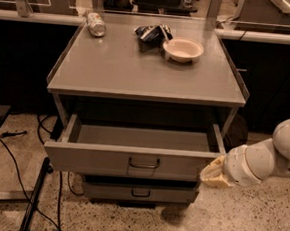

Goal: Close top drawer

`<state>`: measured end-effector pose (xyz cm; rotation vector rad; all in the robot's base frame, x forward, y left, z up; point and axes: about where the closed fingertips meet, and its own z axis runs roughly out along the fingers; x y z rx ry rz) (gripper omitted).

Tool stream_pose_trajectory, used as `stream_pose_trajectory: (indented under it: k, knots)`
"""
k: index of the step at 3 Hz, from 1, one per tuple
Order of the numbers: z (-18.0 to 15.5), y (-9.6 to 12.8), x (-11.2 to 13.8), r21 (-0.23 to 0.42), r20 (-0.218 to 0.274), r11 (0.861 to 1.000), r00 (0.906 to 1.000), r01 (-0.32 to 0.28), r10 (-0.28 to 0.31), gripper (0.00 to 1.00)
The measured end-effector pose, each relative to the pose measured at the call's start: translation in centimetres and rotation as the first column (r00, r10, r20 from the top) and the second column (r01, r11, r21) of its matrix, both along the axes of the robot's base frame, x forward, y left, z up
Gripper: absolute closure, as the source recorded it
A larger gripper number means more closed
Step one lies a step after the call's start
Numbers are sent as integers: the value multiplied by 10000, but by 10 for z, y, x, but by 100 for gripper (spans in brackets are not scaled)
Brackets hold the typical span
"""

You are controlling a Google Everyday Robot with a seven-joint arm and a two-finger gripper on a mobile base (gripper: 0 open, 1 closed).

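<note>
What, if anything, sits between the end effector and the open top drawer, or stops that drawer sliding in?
Nothing visible does. The end effector hangs by the right end of the top drawer front, nothing between them. The drawer's visible inside holds nothing, so its path back looks free.
</note>
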<state>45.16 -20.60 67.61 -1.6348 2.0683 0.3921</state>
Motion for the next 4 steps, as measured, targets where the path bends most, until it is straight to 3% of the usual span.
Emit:
stream_pose_trajectory:
  k: [1,2,3,4]
  knots:
    - [-54,17,3,775,-561,9969,9983,-103,147,100]
    - [-54,17,2,779,-558,9969,9983,-114,158,100]
    - [-59,19,6,893,13,9957,9997,-239,239,100]
    - [-64,22,18,1145,1128,9923,9930,-472,342,100]
